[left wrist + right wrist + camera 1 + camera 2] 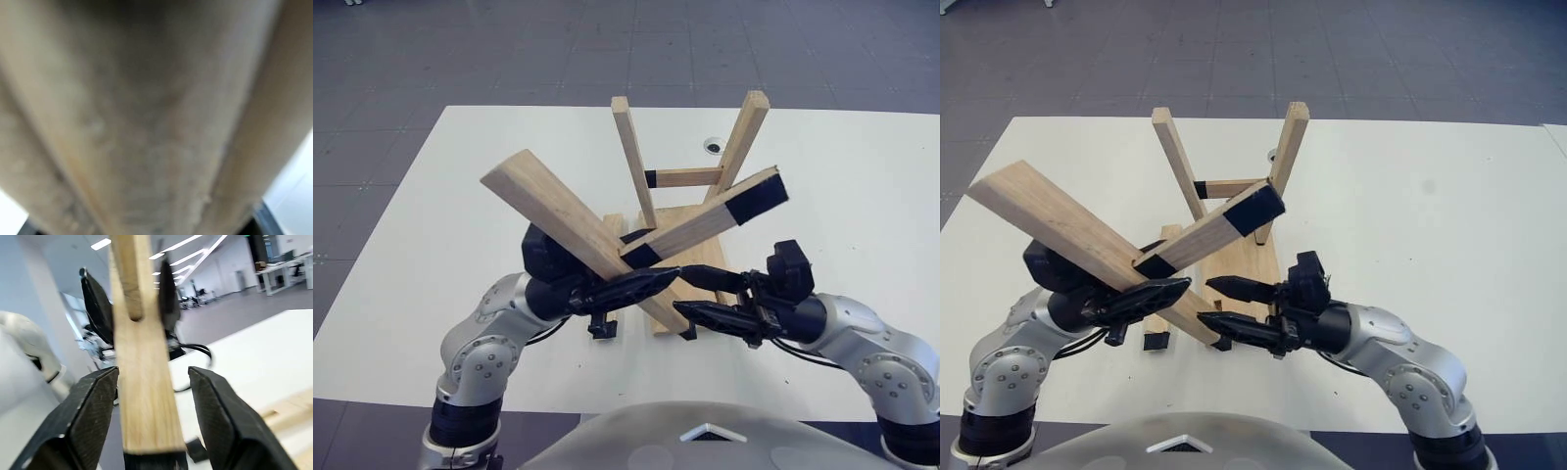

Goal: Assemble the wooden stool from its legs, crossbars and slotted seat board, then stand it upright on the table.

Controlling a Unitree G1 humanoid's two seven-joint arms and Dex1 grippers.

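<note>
Starting at 6 o'clock, closest to the robot, the right gripper (697, 294) is released. Its two fingers (93, 416) are spread on either side of the lower end of a loose wooden leg (558, 211), and the right wrist view shows a gap on each side. The leg's black-capped foot hangs in the air above the near edge of the seat board (1249, 262). From there the leg slants up toward 10 o'clock, its top end well off the table (862, 196).

Just to the 9 o'clock side of the right gripper, the left gripper (661, 279) is clenched on this same leg a little higher up. In the right wrist view its dark fingers flank the wood closely, beside the end of a crossbar joined to the leg. In the left wrist view the wood is close against the lens and blurred.

A black-tipped piece (705, 223) meets the leg just above the left gripper. It rises toward 2 o'clock with dark bands at both ends, and its far end hangs in the air over the board.

Farther out, the seat board lies flat near the middle of the table. At its far edge two legs (633, 162) stand up, splaying toward 11 and 1 o'clock. A thin crossbar (690, 177) joins them partway up. Toward 12 o'clock, a small round fitting (714, 145) is set in the tabletop.
</note>
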